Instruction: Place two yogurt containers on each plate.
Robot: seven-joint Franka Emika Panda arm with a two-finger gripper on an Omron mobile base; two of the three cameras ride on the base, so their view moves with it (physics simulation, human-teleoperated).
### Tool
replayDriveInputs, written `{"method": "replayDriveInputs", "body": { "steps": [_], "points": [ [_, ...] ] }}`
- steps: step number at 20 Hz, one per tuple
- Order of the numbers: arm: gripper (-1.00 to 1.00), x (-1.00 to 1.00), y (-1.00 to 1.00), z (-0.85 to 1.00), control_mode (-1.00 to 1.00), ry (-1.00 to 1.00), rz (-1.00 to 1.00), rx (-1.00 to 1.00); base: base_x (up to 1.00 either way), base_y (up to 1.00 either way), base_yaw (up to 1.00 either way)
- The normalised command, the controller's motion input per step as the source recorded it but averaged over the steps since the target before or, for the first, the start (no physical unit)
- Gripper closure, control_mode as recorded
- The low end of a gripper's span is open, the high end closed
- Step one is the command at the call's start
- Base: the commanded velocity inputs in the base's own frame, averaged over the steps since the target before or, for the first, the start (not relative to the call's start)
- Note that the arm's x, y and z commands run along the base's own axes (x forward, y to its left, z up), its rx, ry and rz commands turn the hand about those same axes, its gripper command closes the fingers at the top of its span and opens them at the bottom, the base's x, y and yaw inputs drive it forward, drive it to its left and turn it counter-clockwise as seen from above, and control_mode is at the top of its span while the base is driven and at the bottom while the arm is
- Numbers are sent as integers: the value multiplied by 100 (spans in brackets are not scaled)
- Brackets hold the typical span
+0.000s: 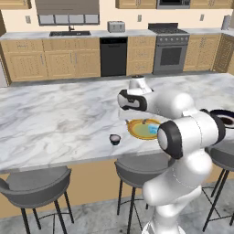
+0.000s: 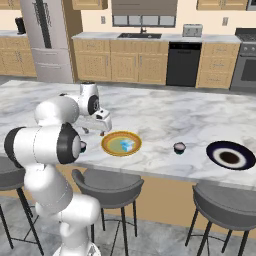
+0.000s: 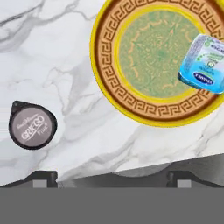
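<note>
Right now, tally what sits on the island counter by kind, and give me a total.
Plates: 2, the yellow-rimmed plate and the dark navy plate.
Yogurt containers: 3, the light blue tub on the yellow-rimmed plate, the dark round cup on the marble beside it, and the small round cup between the two plates.
Total: 5

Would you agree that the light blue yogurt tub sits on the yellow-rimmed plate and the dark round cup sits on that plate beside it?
Not quite. The light blue yogurt tub does sit on the yellow-rimmed plate, but the dark round cup stands on the marble counter, apart from the plate, as the hand view shows.
</note>
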Motion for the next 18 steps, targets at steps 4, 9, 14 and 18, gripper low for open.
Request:
{"method": "replayDriveInputs", "body": {
  "steps": [4, 9, 14, 18],
  "points": [
    [-100, -3, 66, 0, -100, -8, 11, 0, 0, 0, 0],
    [-100, -2, 52, 0, -100, -2, 4, 0, 0, 0, 0],
    [-100, 21, 24, -9, -100, 0, 3, 0, 0, 0, 0],
    [-100, 24, 34, -26, -100, 0, 2, 0, 0, 0, 0]
  ]
}}
